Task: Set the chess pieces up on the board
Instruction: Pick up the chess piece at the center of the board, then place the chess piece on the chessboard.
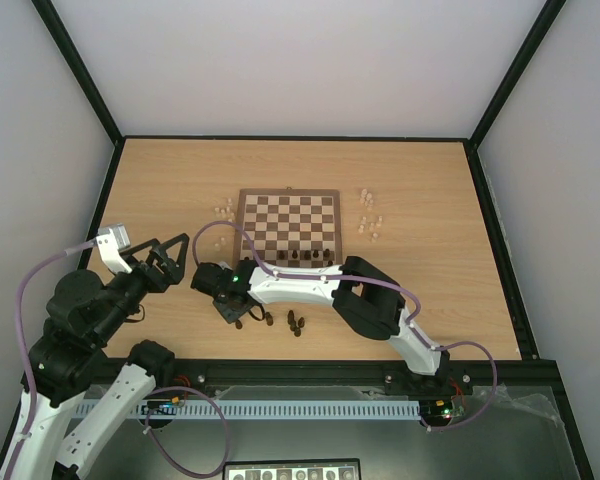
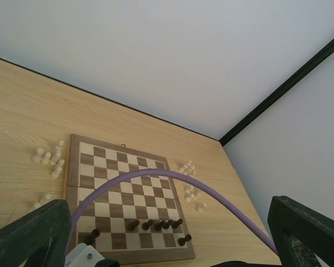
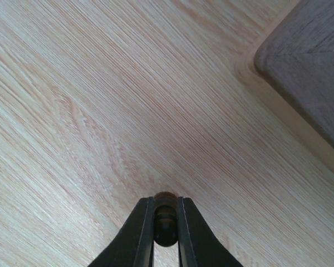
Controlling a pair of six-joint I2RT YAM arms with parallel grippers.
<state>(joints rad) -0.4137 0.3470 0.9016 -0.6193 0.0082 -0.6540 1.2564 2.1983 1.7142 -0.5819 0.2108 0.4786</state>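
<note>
Bright, even light, soft shadows; board [image 3: 312, 72] corner blurred in right wrist view.

Light wooden tabletop [image 3: 100, 122], matt with fine streaky grain. The square wooden chessboard [image 3: 312, 72] has a smooth mid-brown border. Near the chessboard, a dark brown turned chess piece [image 3: 165, 225] (slightly glossy) sits between the right gripper's [image 3: 165, 210] matt black plastic fingers [image 3: 140, 236].

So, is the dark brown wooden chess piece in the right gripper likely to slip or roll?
Probably stiff and light: the small dark brown wooden chess piece looks solid. Its rounded surface, pinched between the right gripper's narrow jaws, could pivot or slip. Laid down, it would likely roll.
</note>
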